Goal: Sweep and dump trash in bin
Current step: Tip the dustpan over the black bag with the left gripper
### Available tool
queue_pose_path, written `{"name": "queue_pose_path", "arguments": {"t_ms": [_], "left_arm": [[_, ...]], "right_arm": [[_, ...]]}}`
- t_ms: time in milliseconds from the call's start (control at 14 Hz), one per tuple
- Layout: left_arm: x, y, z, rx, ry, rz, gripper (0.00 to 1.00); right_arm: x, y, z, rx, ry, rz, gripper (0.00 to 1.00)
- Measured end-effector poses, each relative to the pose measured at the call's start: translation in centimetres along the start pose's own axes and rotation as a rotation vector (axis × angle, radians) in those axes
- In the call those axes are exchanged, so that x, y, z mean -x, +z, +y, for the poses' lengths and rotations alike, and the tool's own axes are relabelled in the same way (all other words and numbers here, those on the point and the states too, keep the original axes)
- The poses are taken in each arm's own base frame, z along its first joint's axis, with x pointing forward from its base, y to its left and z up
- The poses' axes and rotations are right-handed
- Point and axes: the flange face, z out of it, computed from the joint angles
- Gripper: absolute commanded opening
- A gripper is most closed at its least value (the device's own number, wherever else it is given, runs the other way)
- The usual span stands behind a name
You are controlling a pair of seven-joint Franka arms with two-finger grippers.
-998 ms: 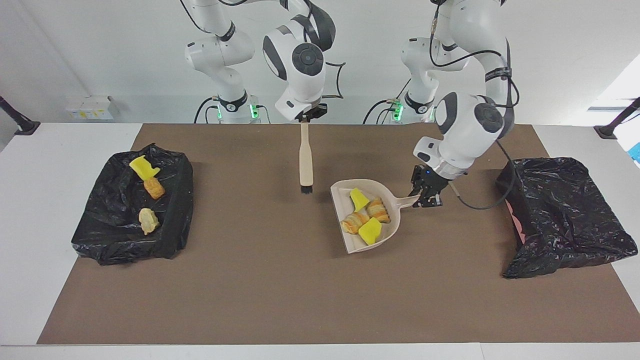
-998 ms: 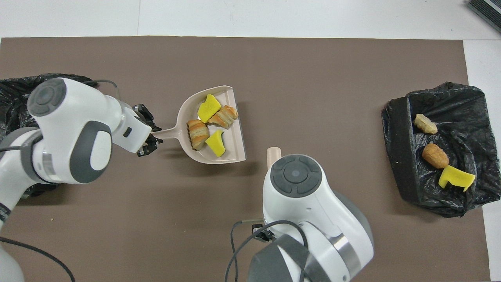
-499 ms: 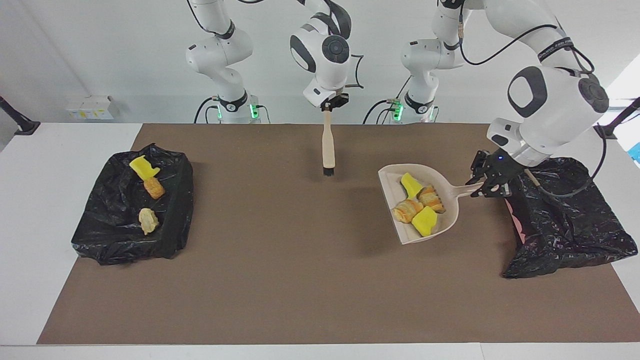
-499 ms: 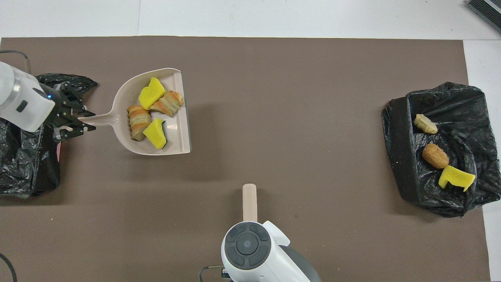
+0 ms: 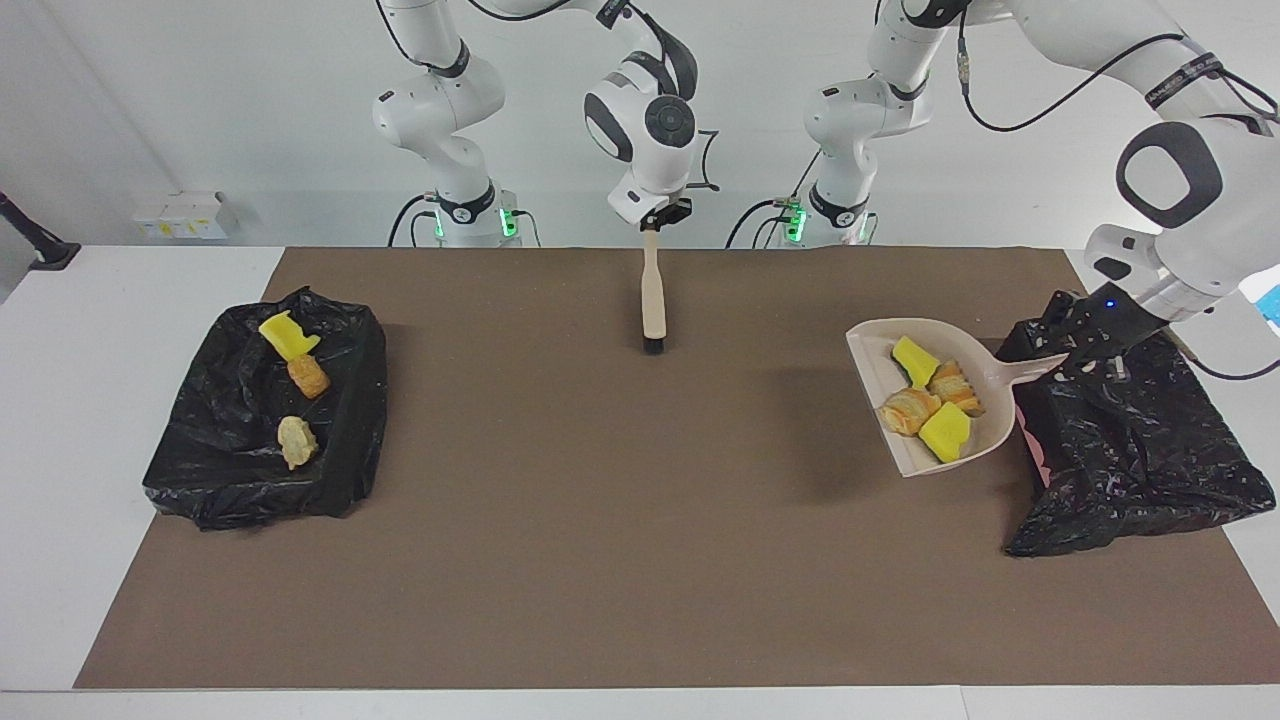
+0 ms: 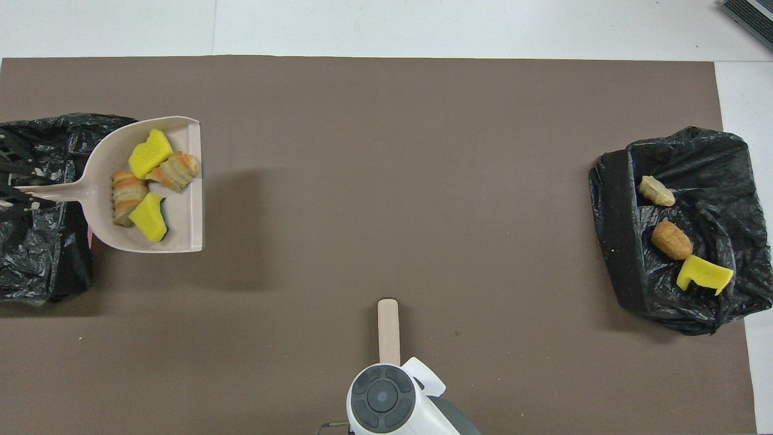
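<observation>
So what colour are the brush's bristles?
Black, on the tip of the beige brush; the facing view shows them best.

Yellow foam chunks: three; two in the dustpan, one in the bin at the right arm's end.
Tan-orange bread pieces: four; two in the dustpan, two in that same bin.
Trash lumps in all: seven.
Dustpans: one, beige.
Brushes: one, beige handle, dark bristles.
Black-lined bins: two, the other at the left arm's end.
Brown mats: one.
Robot arms: two.
</observation>
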Motion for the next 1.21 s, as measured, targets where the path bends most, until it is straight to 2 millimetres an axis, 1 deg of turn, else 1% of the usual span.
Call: {"name": "queue_pose_path", "arguments": {"t_ms": [143,214,357,428,499,571,713,784,856,998,1141,1212], "left_arm": [[3.9,-1.0,0.8,-0.014,0.030,-0.012,0.00],[5.5,-1.5,1.2,-0.022,0.046,-0.021,0.00],[8.3,-2.5,1.9,-0.031,0.070,-0.046,0.00],[9.5,-2.9,2.3,-0.031,0.076,-0.061,0.00],[10.7,-3.3,2.7,-0.034,0.070,-0.077,0.00],[12.1,-3.7,3.1,-0.042,0.064,-0.092,0.00],[14.8,-4.7,3.7,-0.073,0.066,-0.125,0.00],[16.0,-5.2,3.8,-0.087,0.065,-0.153,0.00],[17.1,-5.7,3.9,-0.100,0.061,-0.192,0.00],[18.7,-6.5,3.7,-0.107,0.064,-0.280,0.00],[19.9,-7.2,3.3,-0.112,0.068,-0.364,0.00],[20.2,-7.6,3.1,-0.113,0.061,-0.404,0.00]], "right_arm": [[-0.2,0.7,0.3,-0.010,0.007,0.018,0.01],[-0.2,1.0,0.4,-0.012,0.008,0.023,0.09],[0.1,1.2,0.5,-0.012,0.005,0.029,0.20],[0.3,1.2,0.6,-0.011,0.003,0.030,0.22],[0.3,1.3,0.6,-0.010,0.003,0.030,0.28],[0.4,1.4,0.7,-0.009,0.003,0.030,0.28],[0.5,1.6,0.7,-0.005,0.002,0.028,0.32],[0.5,1.7,0.8,-0.003,0.000,0.027,0.33],[0.5,1.8,0.9,-0.001,-0.001,0.025,0.37],[0.5,2.0,1.0,0.002,-0.020,0.022,0.41],[0.5,2.1,1.0,0.004,-0.033,0.021,0.44],[0.5,2.1,1.0,0.004,-0.034,0.021,0.48]]}}
